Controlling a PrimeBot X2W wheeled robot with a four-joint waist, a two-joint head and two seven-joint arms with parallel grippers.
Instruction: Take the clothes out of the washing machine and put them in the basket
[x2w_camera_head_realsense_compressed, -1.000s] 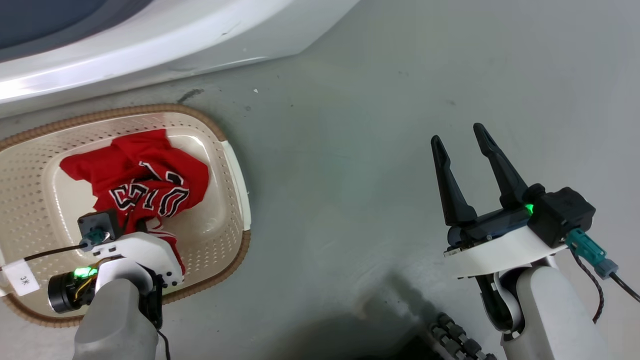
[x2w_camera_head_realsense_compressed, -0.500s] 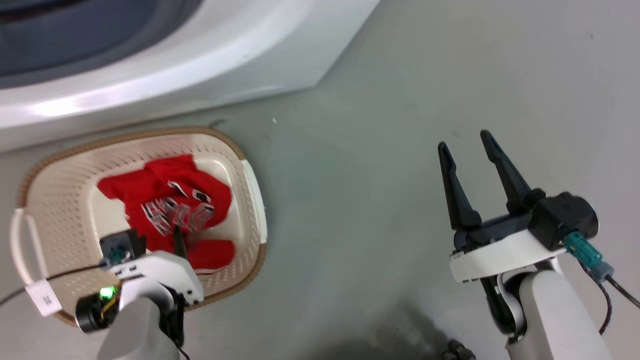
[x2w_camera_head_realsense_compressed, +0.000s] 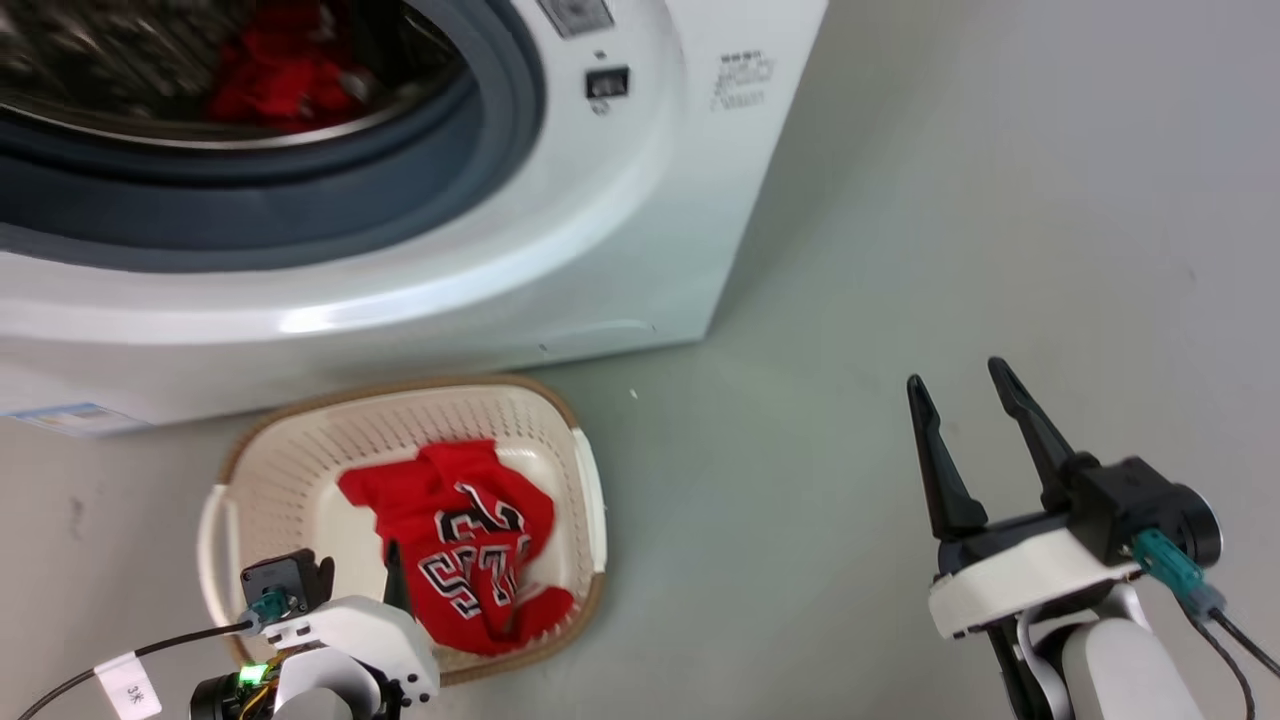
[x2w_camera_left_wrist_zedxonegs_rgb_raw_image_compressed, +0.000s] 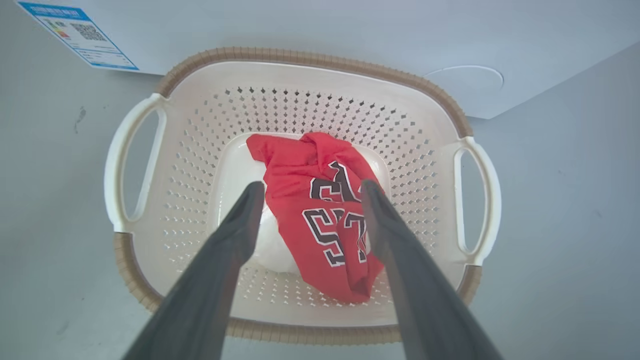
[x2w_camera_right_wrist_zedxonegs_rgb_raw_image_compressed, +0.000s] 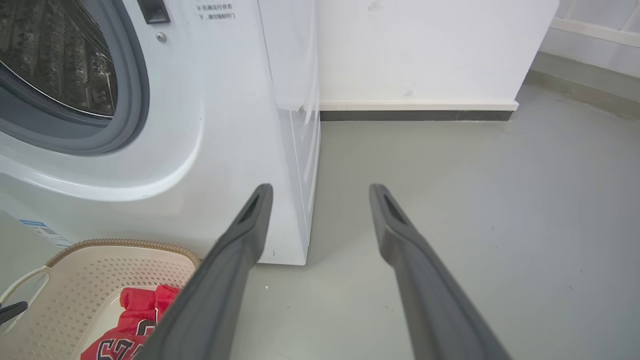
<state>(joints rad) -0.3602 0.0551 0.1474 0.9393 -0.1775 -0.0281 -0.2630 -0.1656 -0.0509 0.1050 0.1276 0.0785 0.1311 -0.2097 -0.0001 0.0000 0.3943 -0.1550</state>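
Before washing machine (x2w_camera_head_realsense_compressed: 600, 250), basket (x2w_camera_head_realsense_compressed: 300, 460) lengthwise alongside

This is a plain laundry corner of a utility room. A white front-loading washing machine (x2w_camera_head_realsense_compressed: 620, 230) stands directly on a smooth grey-green floor (x2w_camera_head_realsense_compressed: 900, 250). Its porthole opens on a perforated steel drum (x2w_camera_right_wrist_zedxonegs_rgb_raw_image_compressed: 60, 55) with a red garment (x2w_camera_head_realsense_compressed: 280, 70) inside. A cream perforated basket (x2w_camera_left_wrist_zedxonegs_rgb_raw_image_compressed: 320, 56) sits on the floor just in front, holding a red jersey (x2w_camera_left_wrist_zedxonegs_rgb_raw_image_compressed: 320, 215). A blue-edged printed label (x2w_camera_left_wrist_zedxonegs_rgb_raw_image_compressed: 80, 35) is stuck low on the machine. Beside it, a plain white wall (x2w_camera_right_wrist_zedxonegs_rgb_raw_image_compressed: 425, 50) meets the floor with a pale skirting (x2w_camera_right_wrist_zedxonegs_rgb_raw_image_compressed: 415, 105) over a dark strip.
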